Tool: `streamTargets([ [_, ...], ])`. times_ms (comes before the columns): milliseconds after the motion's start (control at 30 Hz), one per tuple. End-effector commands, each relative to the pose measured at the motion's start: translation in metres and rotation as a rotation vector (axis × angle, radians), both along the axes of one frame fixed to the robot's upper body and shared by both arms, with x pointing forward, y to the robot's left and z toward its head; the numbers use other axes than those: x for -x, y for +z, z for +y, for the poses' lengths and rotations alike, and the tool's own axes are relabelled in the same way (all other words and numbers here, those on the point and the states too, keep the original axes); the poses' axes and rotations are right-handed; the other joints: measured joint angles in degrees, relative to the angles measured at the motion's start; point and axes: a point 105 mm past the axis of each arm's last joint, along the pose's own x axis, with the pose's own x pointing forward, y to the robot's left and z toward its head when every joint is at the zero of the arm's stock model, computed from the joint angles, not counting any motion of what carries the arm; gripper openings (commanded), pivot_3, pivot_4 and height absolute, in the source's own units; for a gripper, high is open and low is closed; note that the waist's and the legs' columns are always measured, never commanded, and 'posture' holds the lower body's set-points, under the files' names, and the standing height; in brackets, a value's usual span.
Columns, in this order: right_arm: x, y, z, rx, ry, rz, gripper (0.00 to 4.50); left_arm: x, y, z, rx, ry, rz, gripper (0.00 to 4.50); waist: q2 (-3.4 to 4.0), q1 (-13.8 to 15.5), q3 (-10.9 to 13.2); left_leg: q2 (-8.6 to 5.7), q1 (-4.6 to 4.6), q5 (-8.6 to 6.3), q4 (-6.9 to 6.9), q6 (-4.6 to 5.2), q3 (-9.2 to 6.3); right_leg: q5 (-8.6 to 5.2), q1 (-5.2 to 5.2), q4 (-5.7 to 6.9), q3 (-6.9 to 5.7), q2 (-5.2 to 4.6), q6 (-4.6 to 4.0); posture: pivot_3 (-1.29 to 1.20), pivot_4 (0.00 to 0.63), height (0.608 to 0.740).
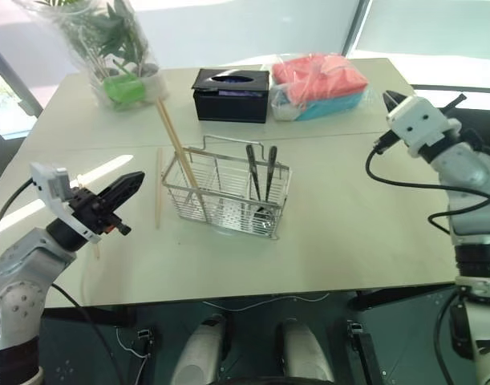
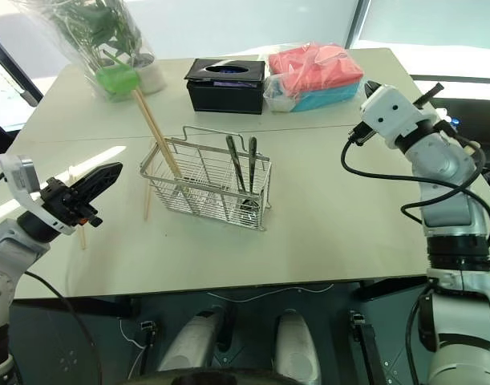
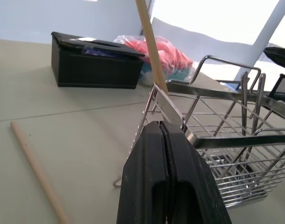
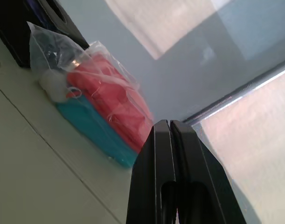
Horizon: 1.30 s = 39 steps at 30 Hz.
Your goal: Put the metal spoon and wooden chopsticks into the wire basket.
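The table (image 1: 341, 233) carries everything. The wire basket (image 1: 226, 192) stands near its middle, toward my left. Along the far edge stand a black tissue box (image 1: 232, 95), a bagged stack of red and teal cloths (image 1: 318, 86) and a wrapped plant (image 1: 116, 48) at the far left corner.

In the basket, one pair of wooden chopsticks (image 1: 177, 148) leans out of the left compartment, and two dark slim utensils (image 1: 261, 172) stand upright in the right compartment. I cannot tell whether either of them is the metal spoon. One more chopstick (image 1: 158, 188) lies flat on the table just beside the basket's left end, apart from it, and another lies farther left, under my left gripper.

My left gripper (image 1: 124, 188) hangs above the table's left part, near those loose sticks, fingers pressed together and holding nothing. My right gripper (image 4: 170, 140) is raised over the right side, well apart from the basket, fingers also pressed together and empty.

Judgement: the step in hand is the two remaining chopsticks. The next move calls for spreading the left fingers, lowering onto one stick, pinching it and tipping it into the left compartment.
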Motion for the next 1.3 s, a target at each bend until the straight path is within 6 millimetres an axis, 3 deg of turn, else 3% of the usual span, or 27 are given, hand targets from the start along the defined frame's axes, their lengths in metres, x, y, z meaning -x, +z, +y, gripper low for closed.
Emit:
streamTargets([
  [33,0.007,0.006,-0.008,-0.135,-0.034,-0.054,0.05,-0.001,0.009,0.012,-0.036,0.106,-0.071,0.00,0.00,0.1,0.0,0.00,0.00,0.00,0.00,0.00,0.00,0.00,0.00,0.00,0.00,0.00,0.00,0.00,0.150,0.740],
  [233,0.012,-0.027,-0.007,-0.311,-0.051,0.020,0.05,-0.008,-0.004,0.023,-0.075,0.255,-0.075,0.00,-0.01,0.2,0.0,-0.02,0.01,0.00,0.02,0.01,-0.01,0.00,0.06,-0.01,-0.04,0.02,0.00,0.00,0.150,0.740],
  [400,0.021,-0.033,-0.004,-0.455,-0.002,0.110,0.05,-0.012,-0.014,0.025,-0.099,0.344,-0.066,0.00,-0.01,0.2,0.0,-0.03,0.01,0.00,0.02,0.00,-0.02,0.00,0.06,0.00,-0.04,0.03,0.01,0.00,0.150,0.740],
  [533,0.038,-0.014,0.000,-0.536,0.091,0.250,0.05,-0.016,-0.026,0.028,-0.113,0.419,-0.048,0.00,-0.01,0.3,0.0,-0.03,-0.01,-0.01,0.03,0.01,-0.04,0.00,0.06,-0.02,-0.07,0.01,0.01,0.00,0.150,0.740],
  [733,0.093,0.004,0.049,-0.501,0.420,0.637,0.05,-0.028,-0.047,0.030,-0.144,0.488,0.001,0.00,-0.07,0.3,0.0,0.03,-0.02,-0.09,0.03,-0.06,-0.08,-0.02,0.11,-0.09,-0.15,-0.06,0.03,0.00,0.150,0.740],
  [867,0.132,0.032,0.079,-0.410,0.633,0.790,0.05,-0.042,-0.063,0.031,-0.182,0.547,0.036,0.00,-0.14,0.3,0.0,0.05,-0.10,-0.13,0.04,-0.05,-0.03,-0.03,0.11,-0.19,-0.18,-0.12,0.02,0.00,0.150,0.740],
  [1000,0.140,0.061,0.093,-0.368,0.723,0.764,0.05,-0.052,-0.074,0.030,-0.224,0.576,0.069,0.00,-0.26,0.2,-0.1,0.10,-0.15,-0.19,0.03,0.01,-0.04,-0.03,0.21,-0.49,-0.30,-0.14,0.01,0.00,0.150,0.740],
  [1133,0.142,0.078,0.101,-0.325,0.750,0.746,0.05,-0.058,-0.072,0.029,-0.230,0.589,0.070,0.00,-0.25,0.2,-0.1,0.07,-0.41,-0.25,0.02,0.11,-0.07,0.00,0.15,-0.84,-0.35,-0.17,0.00,0.00,0.150,0.740],
  [1233,0.141,0.083,0.103,-0.305,0.752,0.743,0.00,-0.060,-0.066,0.027,-0.214,0.586,0.059,0.73,-0.27,0.4,-0.1,0.00,-0.83,-0.27,0.04,0.15,-0.04,0.12,-0.20,-0.92,-0.34,-0.20,0.20,0.00,0.150,0.740],
  [1300,0.139,0.083,0.104,-0.304,0.755,0.744,0.00,-0.060,-0.059,0.027,-0.212,0.585,0.039,1.73,-0.27,0.4,-0.1,0.00,-1.05,-0.25,0.11,0.16,-0.04,0.25,-0.40,-0.93,-0.34,-0.17,0.42,0.00,0.150,0.740],
])
